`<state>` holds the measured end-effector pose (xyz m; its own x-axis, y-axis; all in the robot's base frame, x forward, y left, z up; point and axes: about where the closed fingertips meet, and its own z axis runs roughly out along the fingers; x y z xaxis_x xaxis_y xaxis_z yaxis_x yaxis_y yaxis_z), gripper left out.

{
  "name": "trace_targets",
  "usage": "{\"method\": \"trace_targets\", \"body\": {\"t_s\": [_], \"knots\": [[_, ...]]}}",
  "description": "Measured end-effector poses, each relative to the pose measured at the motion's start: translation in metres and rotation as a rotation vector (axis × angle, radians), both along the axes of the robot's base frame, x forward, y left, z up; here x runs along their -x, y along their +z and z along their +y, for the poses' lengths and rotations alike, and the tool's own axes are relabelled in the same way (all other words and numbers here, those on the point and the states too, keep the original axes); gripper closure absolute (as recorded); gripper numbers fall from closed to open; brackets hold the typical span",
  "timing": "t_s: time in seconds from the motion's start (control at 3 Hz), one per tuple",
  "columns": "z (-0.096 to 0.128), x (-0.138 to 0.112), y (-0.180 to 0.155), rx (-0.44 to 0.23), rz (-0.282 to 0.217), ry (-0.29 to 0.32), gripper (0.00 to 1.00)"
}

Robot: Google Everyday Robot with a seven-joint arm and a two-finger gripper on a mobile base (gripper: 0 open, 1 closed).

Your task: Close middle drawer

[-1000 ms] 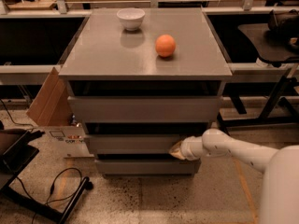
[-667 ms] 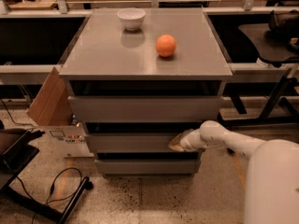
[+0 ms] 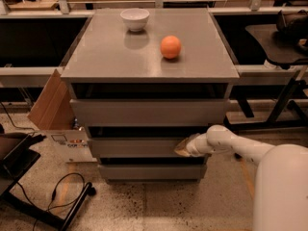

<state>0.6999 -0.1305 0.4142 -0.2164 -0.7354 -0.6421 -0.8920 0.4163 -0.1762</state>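
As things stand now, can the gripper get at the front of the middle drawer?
Probably yes: the gripper sits at the right part of the front of the middle drawer, and nothing stands between them.

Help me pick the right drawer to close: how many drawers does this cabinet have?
3, stacked: the top drawer under the tabletop, the middle drawer below it with the gripper at its front's right side, and the bottom drawer lowest.

The gripper [image 3: 182,147], blurred, was at the middle drawer [image 3: 134,147]; the arm [image 3: 240,150] was cut off at lower right.
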Motion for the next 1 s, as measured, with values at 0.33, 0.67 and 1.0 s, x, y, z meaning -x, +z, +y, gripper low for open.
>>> {"method": "trace_targets", "body": {"t_s": [0.33, 0.67, 1.0], "knots": [[0.001, 0.02, -0.001, -0.001, 0.019, 0.016, 1.0], [-0.009, 0.102, 0.021, -0.005, 0.077, 0.092, 1.0], [-0.024, 0.193, 0.036, 0.005, 0.167, 0.147, 1.0]]}}
